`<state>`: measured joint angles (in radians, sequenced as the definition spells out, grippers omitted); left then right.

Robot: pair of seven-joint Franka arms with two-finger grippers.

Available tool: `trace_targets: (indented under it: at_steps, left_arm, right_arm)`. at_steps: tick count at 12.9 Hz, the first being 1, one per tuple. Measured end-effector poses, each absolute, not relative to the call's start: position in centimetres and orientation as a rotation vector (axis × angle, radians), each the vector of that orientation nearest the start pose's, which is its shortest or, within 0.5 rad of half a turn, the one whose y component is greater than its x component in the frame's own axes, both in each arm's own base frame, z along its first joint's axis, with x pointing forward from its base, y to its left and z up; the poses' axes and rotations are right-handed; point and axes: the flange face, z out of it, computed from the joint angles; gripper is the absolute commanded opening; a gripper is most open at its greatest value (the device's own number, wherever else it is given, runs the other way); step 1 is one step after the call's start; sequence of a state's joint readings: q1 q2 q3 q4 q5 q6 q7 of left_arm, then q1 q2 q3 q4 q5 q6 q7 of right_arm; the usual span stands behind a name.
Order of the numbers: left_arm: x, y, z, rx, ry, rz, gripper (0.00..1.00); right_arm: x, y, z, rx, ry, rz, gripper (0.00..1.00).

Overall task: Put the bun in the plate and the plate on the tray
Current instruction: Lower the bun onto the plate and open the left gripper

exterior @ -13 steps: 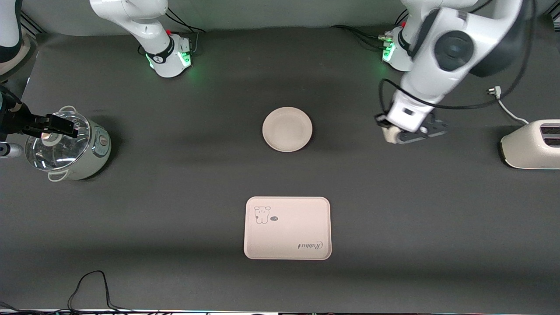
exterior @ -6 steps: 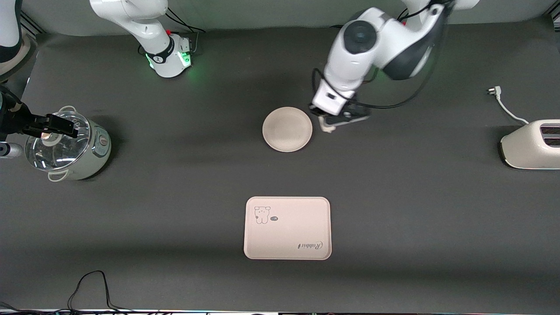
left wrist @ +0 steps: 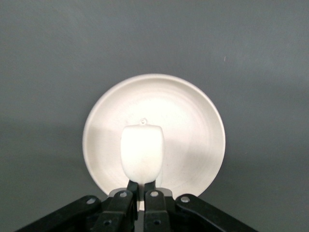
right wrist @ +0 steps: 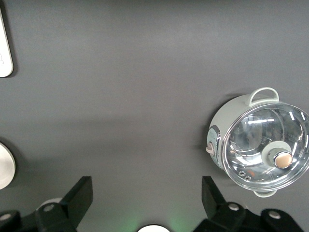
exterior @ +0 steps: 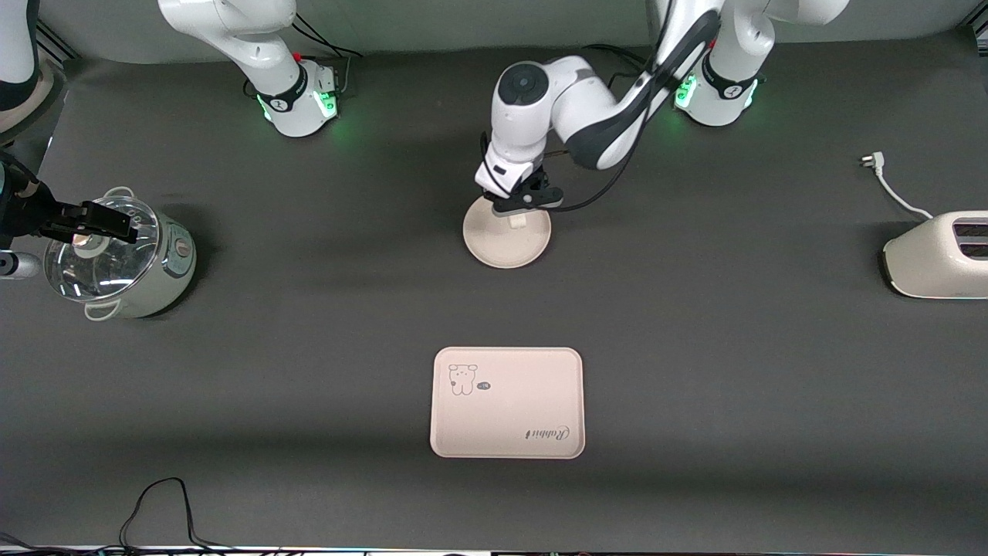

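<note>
Over the round cream-white shallow plate (exterior: 507, 235) in the front view, we have the left gripper (exterior: 515, 214) clamped on the small off-white oblong steamed bun (exterior: 517, 220), which hangs above the part of the plate toward the robots' bases, not yet resting in it as far as we can judge. Left arm reaches in from its base; it is the only arm near the plate. Cream-pink rectangular tray (exterior: 507, 402) with the cartoon animal and "Rabbit" script lies nearer the camera than the plate, well apart from it, bare. Right gripper (exterior: 96, 220) sits over the glass-lidded pale green cooker (exterior: 154, 270) at the right arm's end, waiting. White toaster (exterior: 938, 255) stands at the left arm's end. Left wrist view: bun (left wrist: 142, 157) pinched at one end between the shut black fingers (left wrist: 126, 191), long axis pointing straight out from the jaws, smooth and rounded, no visible squash; the plate (left wrist: 193, 125) lies directly beneath it, so we judge the coming move is a straight drop and release. Right wrist view: right gripper (right wrist: 147, 198) jaws spread wide, holding nothing, with the cooker (right wrist: 258, 140) off to one side below.
</note>
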<state>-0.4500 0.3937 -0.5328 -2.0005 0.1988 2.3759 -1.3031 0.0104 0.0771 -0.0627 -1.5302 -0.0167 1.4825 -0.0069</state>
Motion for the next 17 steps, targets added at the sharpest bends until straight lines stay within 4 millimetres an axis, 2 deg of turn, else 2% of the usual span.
trace_targets:
  at_steps: [3, 4, 5, 6, 7, 12, 17]
  left_arm:
    - [35.5, -50.7, 24.9, -3.174, -0.319, 0.076, 0.00]
    - [35.9, -50.9, 24.0, -3.168, -0.321, 0.072, 0.12]
    - [36.1, -51.1, 23.2, -3.160, -0.327, 0.064, 0.51]
    - [36.2, -51.2, 22.5, -3.151, -0.338, 0.056, 0.66]
    - [36.2, -51.3, 22.1, -3.144, -0.349, 0.051, 1.00]
    - [36.1, -51.9, 22.3, -3.144, -0.380, 0.032, 1.00]
    - [37.9, -52.8, 26.2, -3.107, -0.412, -0.016, 1.00]
  right_arm:
    - [56.6, -3.0, 59.3, -3.152, 0.072, 0.198, 1.00]
    - [56.6, -3.0, 59.3, -3.152, 0.072, 0.198, 1.00]
    - [56.6, -3.0, 59.3, -3.152, 0.072, 0.198, 1.00]
    - [56.6, -3.0, 59.3, -3.152, 0.072, 0.198, 1.00]
    - [56.6, -3.0, 59.3, -3.152, 0.072, 0.198, 1.00]
    - [56.6, -3.0, 59.3, -3.152, 0.072, 0.199, 1.00]
    - [56.6, -3.0, 59.3, -3.150, 0.071, 0.199, 1.00]
